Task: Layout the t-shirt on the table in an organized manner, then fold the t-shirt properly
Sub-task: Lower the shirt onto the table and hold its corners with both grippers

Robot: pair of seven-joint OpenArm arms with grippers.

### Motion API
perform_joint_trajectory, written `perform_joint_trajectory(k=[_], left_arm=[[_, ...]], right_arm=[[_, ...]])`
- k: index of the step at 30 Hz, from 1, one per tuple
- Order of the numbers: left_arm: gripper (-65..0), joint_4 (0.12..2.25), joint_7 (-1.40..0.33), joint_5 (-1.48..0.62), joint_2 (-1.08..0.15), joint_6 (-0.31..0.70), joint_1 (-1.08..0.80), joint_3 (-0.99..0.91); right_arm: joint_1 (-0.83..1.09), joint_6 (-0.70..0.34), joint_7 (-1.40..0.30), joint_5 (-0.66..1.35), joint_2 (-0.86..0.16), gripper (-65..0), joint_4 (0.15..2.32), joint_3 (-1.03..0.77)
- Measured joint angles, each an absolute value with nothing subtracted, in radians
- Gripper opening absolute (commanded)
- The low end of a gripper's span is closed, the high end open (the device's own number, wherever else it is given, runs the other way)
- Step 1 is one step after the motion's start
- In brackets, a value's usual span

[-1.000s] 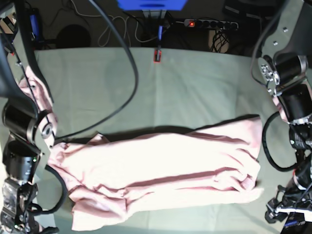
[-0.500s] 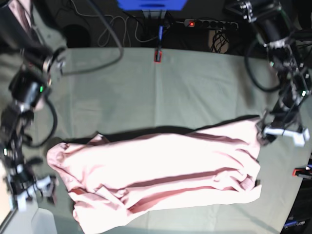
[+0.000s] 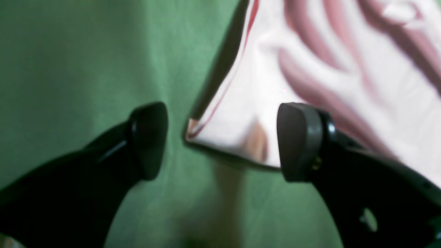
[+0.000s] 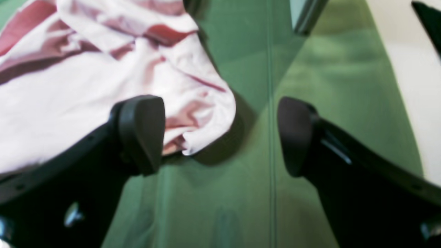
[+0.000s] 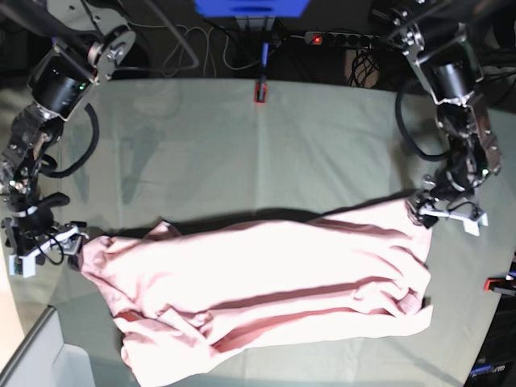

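Table (image 5: 242, 137) under creased grey-green cloth; tee (image 5: 266, 294) lies crumpled across its 6 o'clock half, long axis running 9 to 3, plain pink side up. Left gripper (image 5: 448, 213) at the tee's 3 o'clock corner — fingers (image 3: 298, 141) apart, straddling that corner, not pinching. Right gripper (image 5: 44, 244) at the 9 o'clock end — fingers (image 4: 141, 132) spread wide, one over the fabric edge, the other over bare cloth, nothing gripped.

We can't see any lettering on the t-shirt (image 5: 266, 294) (all bunched up), both wrist views are blurry, and the table (image 5: 322, 145) runs off the base view's edges.
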State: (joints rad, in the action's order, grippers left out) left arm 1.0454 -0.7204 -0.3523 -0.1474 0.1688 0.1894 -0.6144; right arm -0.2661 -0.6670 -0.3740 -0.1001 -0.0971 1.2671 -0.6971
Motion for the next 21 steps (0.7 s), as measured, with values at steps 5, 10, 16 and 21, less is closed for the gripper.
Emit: perform_joint_trajectory(k=[5,10,16,21], left_arm=[[-26.3,0.97,-0.685,-0.342,-0.151,0.173,0.225,-0.615],[-59.5,0.934,-0.601,-0.349,-0.152,0.177,0.216,-0.618],[-65.0,0.94,-0.583,-0.363,-0.155,0.181,0.192,-0.616],[-64.9,0.941,-0.586,-0.363,-0.155,0.181,0.192,-0.616]], right_arm=[[-0.271,-0.666,-0.359,-0.096,-0.107,-13.6,1.228,-0.717],[-0.287,-0.669,-0.366,-0.097,-0.128,-13.6,1.06,-0.709],[-0.378,-0.665,-0.354,-0.099,-0.183,-13.6,0.83,-0.71],[-0.405,-0.661,-0.236,-0.1,-0.183,-13.7,0.734,-0.71]])
